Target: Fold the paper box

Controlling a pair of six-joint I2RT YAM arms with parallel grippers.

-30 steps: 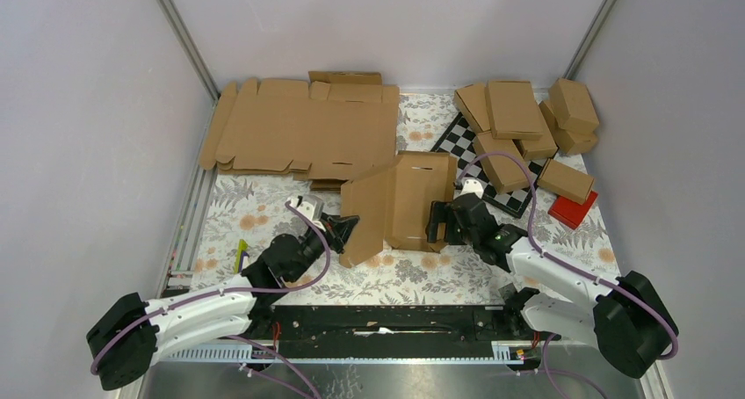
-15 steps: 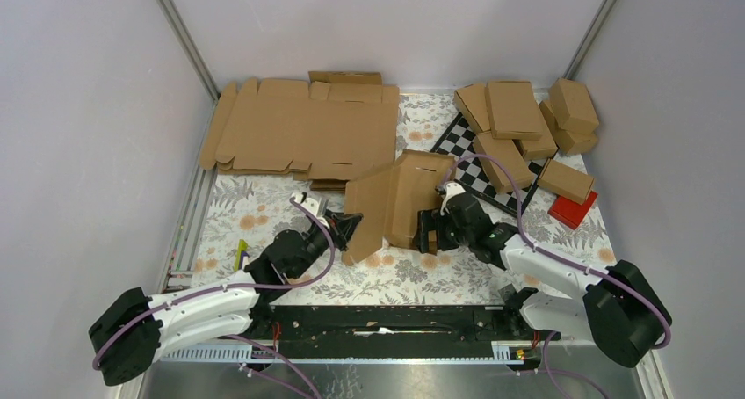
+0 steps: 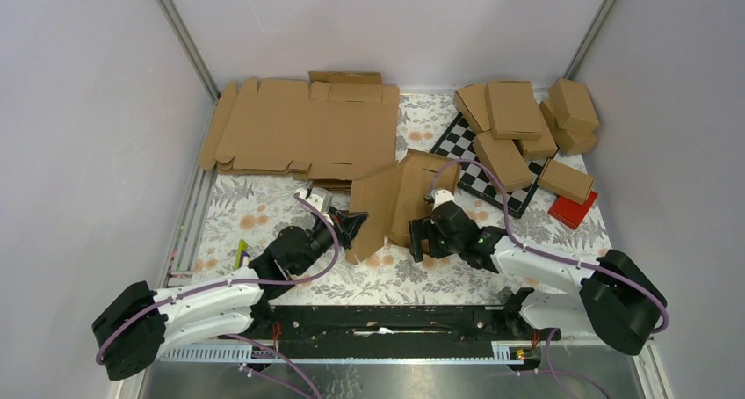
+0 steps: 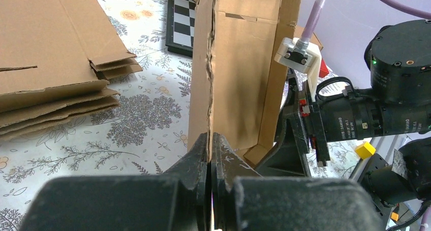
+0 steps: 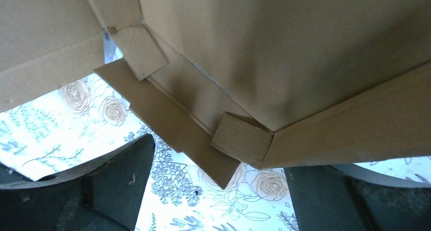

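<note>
The paper box (image 3: 395,201) is a brown cardboard blank, partly folded, standing at the table's middle. My left gripper (image 3: 355,222) is shut on the near edge of its upright left panel; the left wrist view shows the fingers (image 4: 210,142) pinching that edge, with the box (image 4: 239,73) rising beyond. My right gripper (image 3: 423,237) is open at the box's near right corner. In the right wrist view the box (image 5: 284,48) fills the top, its small tabs hanging between my spread right gripper (image 5: 218,190) fingers, which do not grip it.
A stack of flat cardboard blanks (image 3: 299,135) lies at the back left. Several folded boxes (image 3: 518,122) sit at the back right on and round a chequered board (image 3: 466,175). A red block (image 3: 573,210) lies at the right.
My right gripper has moved left and toward the front, still open at the box's near edge. The box has become narrower. My left gripper has shifted slightly right, still holding the left panel.
</note>
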